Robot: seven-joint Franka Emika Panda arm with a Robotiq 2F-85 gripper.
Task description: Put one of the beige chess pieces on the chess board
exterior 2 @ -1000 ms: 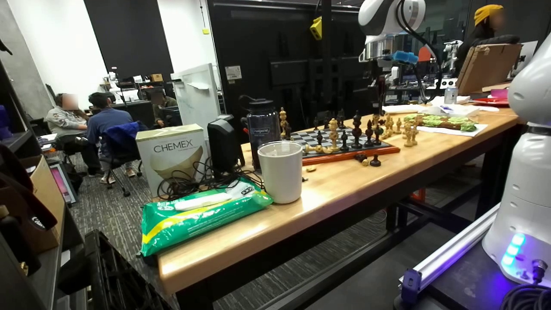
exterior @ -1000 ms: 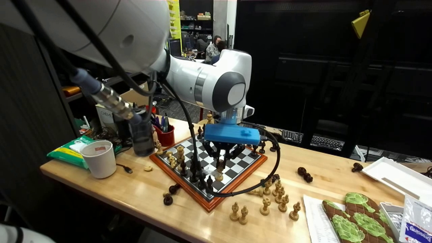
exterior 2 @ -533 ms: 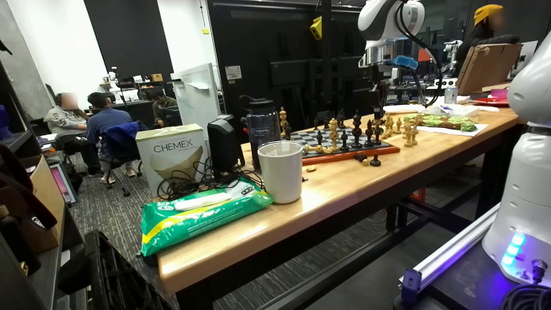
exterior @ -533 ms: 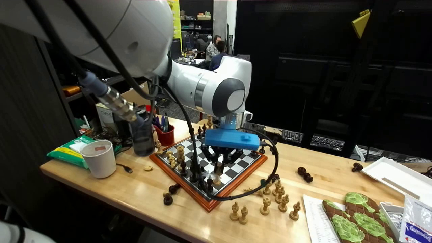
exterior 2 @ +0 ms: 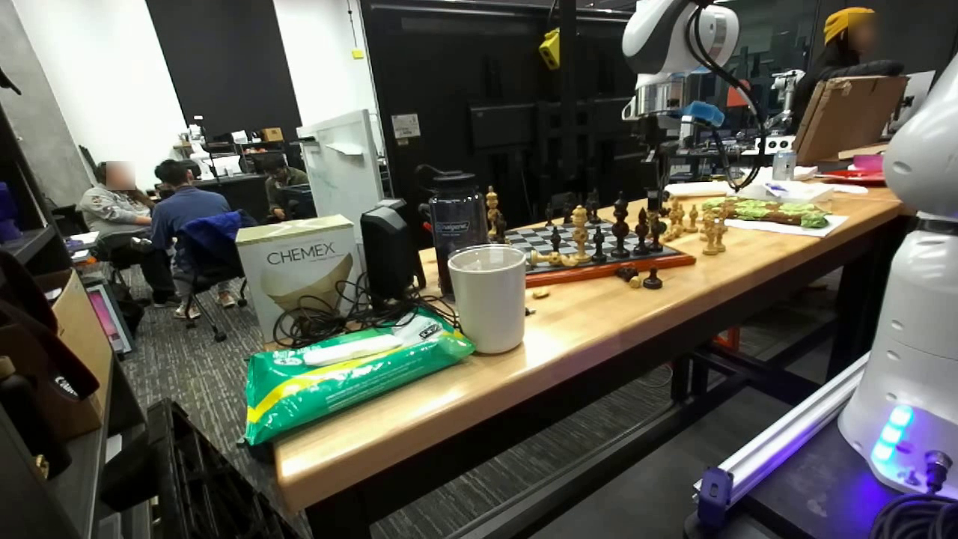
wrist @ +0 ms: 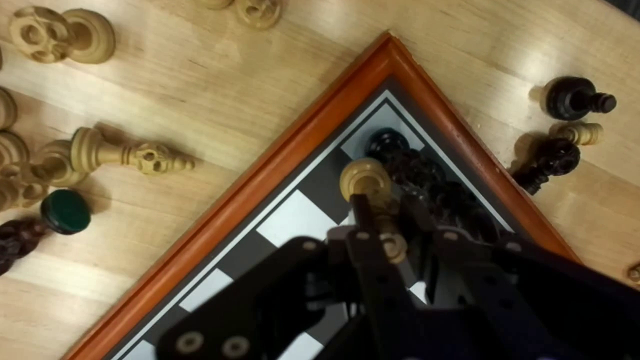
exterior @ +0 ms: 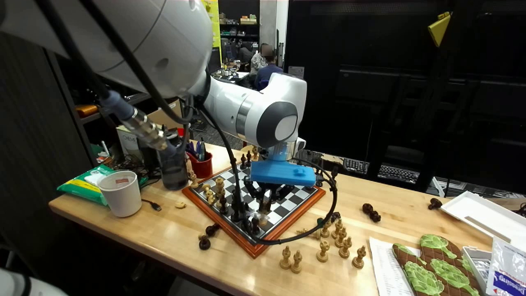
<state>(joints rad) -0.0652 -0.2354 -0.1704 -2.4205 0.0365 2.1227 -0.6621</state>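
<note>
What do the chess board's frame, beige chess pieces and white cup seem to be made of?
Chess board's frame: probably varnished wood, glossy, from the light streaks along its reddish surface.
Beige chess pieces: likely polished wood, from the tan tone, ringed bases and carved heads.
White cup: ceramic or plastic, smooth; its plain wall leaves that open.

1. Pale glare lies on the tabletop (exterior 2: 569,329) in both exterior views; the black wall panel (exterior: 390,102) is dim.
2. Blue lamps (exterior 2: 891,434) glow on the robot base (exterior 2: 913,337) (violet spilling below).
3. In the wrist view the gripper (wrist: 387,205) is dark and blurred; shadow edges a beige chess piece (wrist: 132,155) lying flat.
4. The cable connector (exterior: 137,123) looks blurred.
</note>
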